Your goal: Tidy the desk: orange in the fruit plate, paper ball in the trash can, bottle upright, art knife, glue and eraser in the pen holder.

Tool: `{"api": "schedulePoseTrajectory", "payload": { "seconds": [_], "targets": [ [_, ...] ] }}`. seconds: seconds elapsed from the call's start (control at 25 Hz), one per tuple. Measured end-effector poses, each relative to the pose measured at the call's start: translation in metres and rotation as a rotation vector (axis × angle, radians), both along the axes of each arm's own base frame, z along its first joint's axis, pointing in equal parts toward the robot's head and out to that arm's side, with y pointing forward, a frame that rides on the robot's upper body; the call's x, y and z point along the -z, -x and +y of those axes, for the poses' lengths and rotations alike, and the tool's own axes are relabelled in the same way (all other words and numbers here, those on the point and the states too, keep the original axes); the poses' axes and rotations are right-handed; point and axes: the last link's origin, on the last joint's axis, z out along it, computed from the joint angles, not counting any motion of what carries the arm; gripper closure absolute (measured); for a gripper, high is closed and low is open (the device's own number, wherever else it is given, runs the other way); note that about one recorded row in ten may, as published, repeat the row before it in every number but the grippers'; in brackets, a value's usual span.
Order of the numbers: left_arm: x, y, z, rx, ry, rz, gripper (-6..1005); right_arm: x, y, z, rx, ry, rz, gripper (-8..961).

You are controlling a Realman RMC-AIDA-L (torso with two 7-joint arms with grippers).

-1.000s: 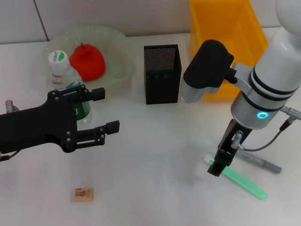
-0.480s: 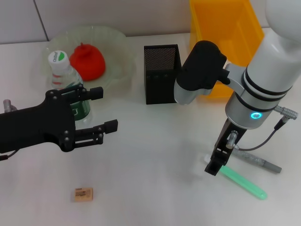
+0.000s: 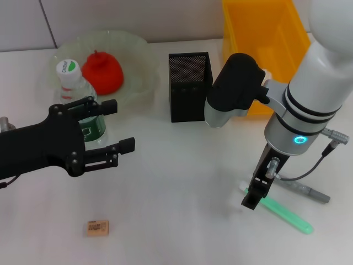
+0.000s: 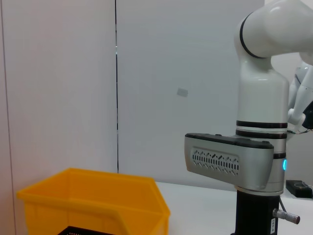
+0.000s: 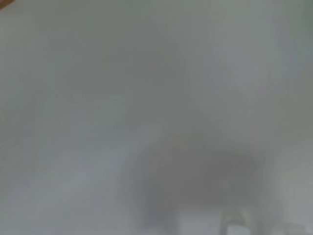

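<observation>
Our right pincer [image 3: 252,197] points down at the far end of the pale green stick-shaped art knife [image 3: 282,213] lying flat on the white table [image 3: 182,210]; we cannot tell how its fingers stand. Just beside the knife lies a grey pen-shaped glue stick [image 3: 304,190], angled toward the table's right edge. Our left pincer [image 3: 120,126] hangs spread wide, fingers [image 3: 105,105] level, with the clear plastic bottle with the green label and white cap [image 3: 77,94] standing upright just behind it. Near the front edge lies the small tan rectangular eraser [image 3: 97,227], well apart from both arms, with bare table all round it. Farther back, the black mesh pen holder [image 3: 190,86] stands between the translucent green fruit plate [image 3: 135,61], which holds a red-orange fruit [image 3: 103,72], and the yellow plastic bin [image 3: 265,38].
</observation>
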Motion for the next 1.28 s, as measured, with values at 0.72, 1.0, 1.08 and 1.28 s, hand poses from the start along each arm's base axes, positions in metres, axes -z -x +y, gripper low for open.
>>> {"api": "schedulePoseTrajectory", "payload": {
  "seconds": [0.72,1.0,1.08,1.28],
  "targets": [
    [0.0009,-0.0008,-0.0010,0.005,0.005,-0.004,214,0.0036,0.0000,-0.0018,-0.010,0.004,-0.011,380],
    [0.0009,-0.0009,-0.0012,0.006,0.006,-0.005,213,0.0038,0.0004,-0.0009,-0.012,-0.002,-0.008,385],
    [0.0009,-0.0009,-0.0012,0.006,0.006,-0.005,213,0.0038,0.0004,-0.0008,-0.012,-0.004,-0.008,387],
    [0.0009,-0.0010,-0.0013,0.007,0.007,-0.005,214,0.0037,0.0002,-0.0006,-0.012,-0.005,-0.010,391]
  ]
}}
